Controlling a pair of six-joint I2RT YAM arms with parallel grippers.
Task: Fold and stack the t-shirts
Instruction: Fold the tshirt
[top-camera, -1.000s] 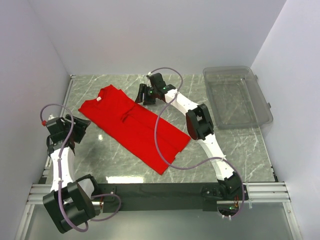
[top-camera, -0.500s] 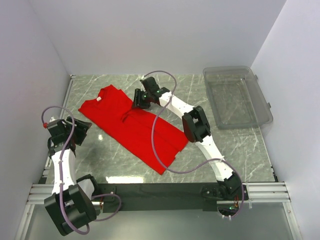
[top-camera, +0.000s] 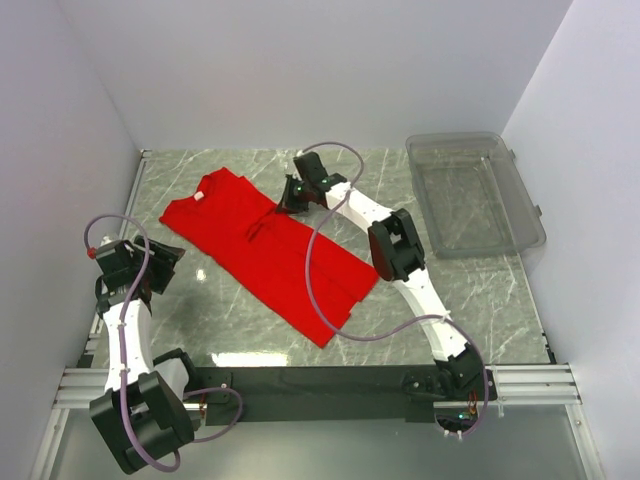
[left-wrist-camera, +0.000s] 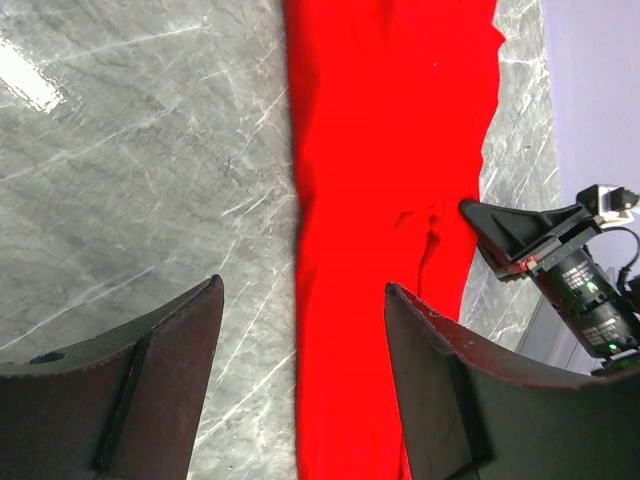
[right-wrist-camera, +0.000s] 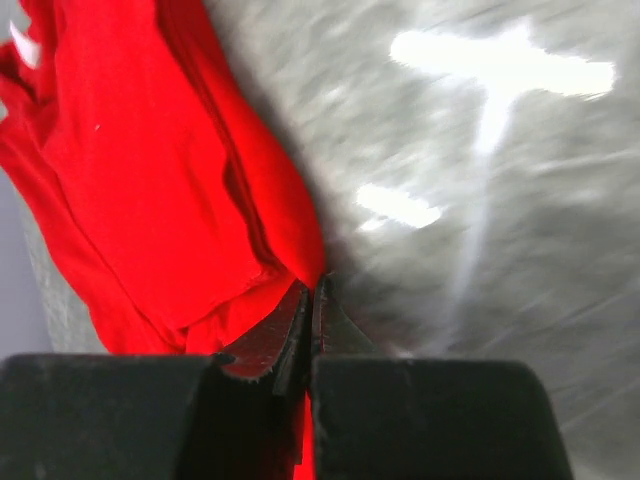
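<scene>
Lying diagonally across the table (top-camera: 480, 300), flat, is the red shirt (top-camera: 270, 255). Clear bin (top-camera: 470, 195) sits far right, well apart. R gripper (right-wrist-camera: 312, 290) is pinched tight on shirt's far edge. L gripper (left-wrist-camera: 302, 288) hovers w/ jaws apart, holding nothing, left of shirt. White neck label (top-camera: 199, 196) at far-left end.

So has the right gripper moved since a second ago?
Yes. The right gripper shifted slightly away from the far edge of the table, onto the shirt's edge, and shut on it.

The right claw (right-wrist-camera: 313, 292) is closed on an edge of the red t-shirt (right-wrist-camera: 130, 180), which spreads toward ten o'clock; grey bench (right-wrist-camera: 480, 230) lies toward two.
</scene>
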